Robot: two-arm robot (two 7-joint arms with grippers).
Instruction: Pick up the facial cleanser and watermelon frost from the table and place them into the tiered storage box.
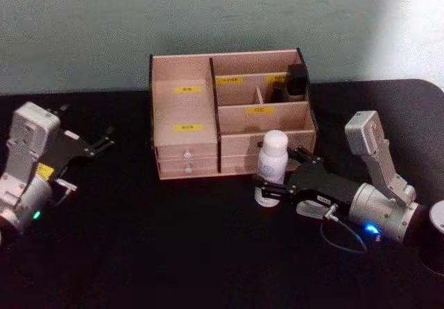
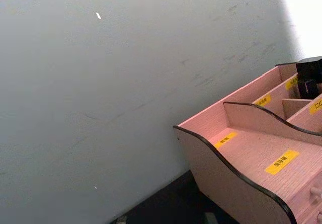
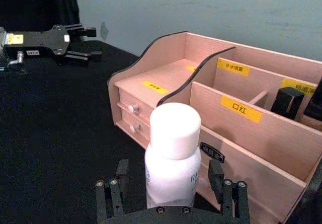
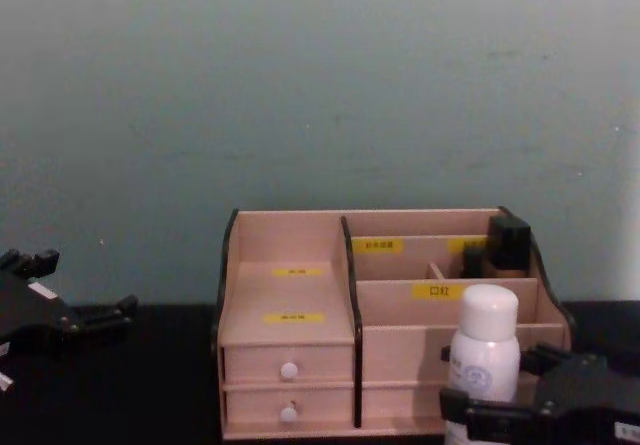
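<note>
The facial cleanser [image 1: 272, 157], a white bottle with a white cap, stands upright on the black table just in front of the tiered storage box [image 1: 182, 66]. My right gripper [image 1: 279, 171] is open, one finger on each side of the bottle [image 3: 173, 148], with small gaps showing. The bottle [image 4: 485, 350] rises above the gripper [image 4: 490, 390] in the chest view. My left gripper [image 1: 104, 142] hovers open at the table's left, holding nothing. I cannot pick out the watermelon frost. A small black item [image 1: 297, 80] sits in the box's rear right compartment.
The wooden box [image 4: 290, 295] has stepped compartments, yellow labels and drawers with white knobs [image 4: 289, 370], and stands against a grey-green wall. A round part of my right arm shows at the table's far right edge. Bare black tabletop [image 1: 173, 239] lies in front.
</note>
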